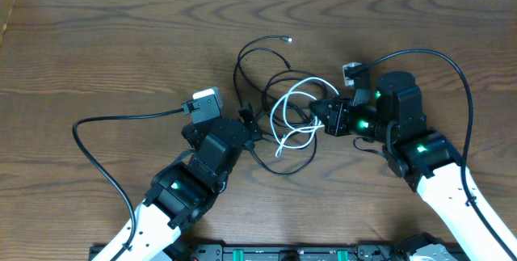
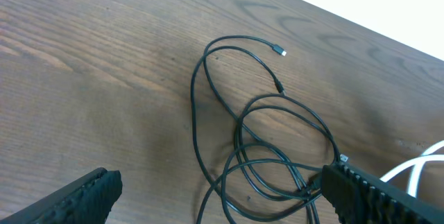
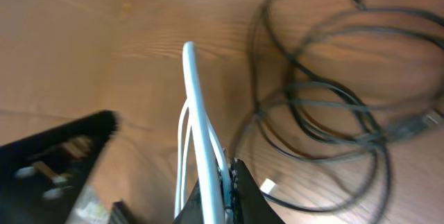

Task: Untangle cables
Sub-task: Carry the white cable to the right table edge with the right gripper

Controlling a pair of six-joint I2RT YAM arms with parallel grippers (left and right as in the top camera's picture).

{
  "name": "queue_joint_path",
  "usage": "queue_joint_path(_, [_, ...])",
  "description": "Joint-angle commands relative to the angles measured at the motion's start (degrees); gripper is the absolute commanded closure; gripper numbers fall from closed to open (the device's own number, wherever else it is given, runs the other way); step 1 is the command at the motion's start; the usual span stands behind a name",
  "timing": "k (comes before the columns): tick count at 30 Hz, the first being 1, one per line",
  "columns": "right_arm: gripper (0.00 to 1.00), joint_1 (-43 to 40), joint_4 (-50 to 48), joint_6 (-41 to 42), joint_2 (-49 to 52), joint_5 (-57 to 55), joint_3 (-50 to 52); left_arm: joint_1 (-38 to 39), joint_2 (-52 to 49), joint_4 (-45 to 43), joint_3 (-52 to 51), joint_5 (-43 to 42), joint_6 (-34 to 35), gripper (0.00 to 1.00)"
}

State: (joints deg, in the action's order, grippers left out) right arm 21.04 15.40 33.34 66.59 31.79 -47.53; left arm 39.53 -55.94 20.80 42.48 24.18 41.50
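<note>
Pinched at the very front of the right wrist view, the white cable rises out of the right gripper, whose 2 fingertips are closed tight on it with no gap showing. From that grip the strand runs away to the left, and its loops hang in the air between the 2 arms, just left of the right gripper.

The 2 black cables lie in overlapping loops a little farther out and to the left, with 1 small plug at the far end of the pile. The white loops hang above the near right part of them, so the white cable is already clear of the black ones. The left gripper is spread wide and holds nothing. The black loops sit directly ahead of it, on the table, well below its right finger.

My judgement is that the move turns on this: white leads right toward the closed gripper, black lies nearer the left arm, so drawing white rightward while the left arm pins black should keep them apart.

No container is in view.
</note>
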Motion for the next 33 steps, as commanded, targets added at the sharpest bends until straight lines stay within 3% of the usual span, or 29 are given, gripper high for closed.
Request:
queue_joint_path(1, [0.99,0.39,-1.25,1.7,-1.49,8.02,-0.48,-0.13,-0.24,0.17,0.28,0.92,-0.96,0.03])
queue_joint_path(5, [0.99,0.42,6.21,5.55,-1.49,7.04,-0.46,-0.13,-0.24,0.17,0.28,0.92,-0.96,0.03])
queue_joint_path(11, [0.99,0.59,20.37,5.64,-0.02,-11.91,-0.35,-0.13,-0.24,0.17,0.28,0.92,-0.96,0.03])
queue_joint_path(15, [0.99,0.72,18.67,5.62,0.68,-4.55,-0.35,-0.13,-0.24,0.17,0.28,0.92,-0.96,0.03])
queue_joint_path(20, [0.99,2.75,28.24,5.29,1.05,-2.93,0.11,-0.13,-0.24,0.17,0.28,0.92,-0.96,0.03])
queue_joint_path(26, [0.99,2.93,19.98,-1.27,0.24,5.62,0.09,-0.13,-0.24,0.17,0.28,0.92,-0.96,0.03])
queue_joint_path(33, [0.99,-11.13,14.51,0.09,-4.44,7.89,-3.72,-0.13,-0.24,0.17,0.28,0.92,-0.96,0.03])
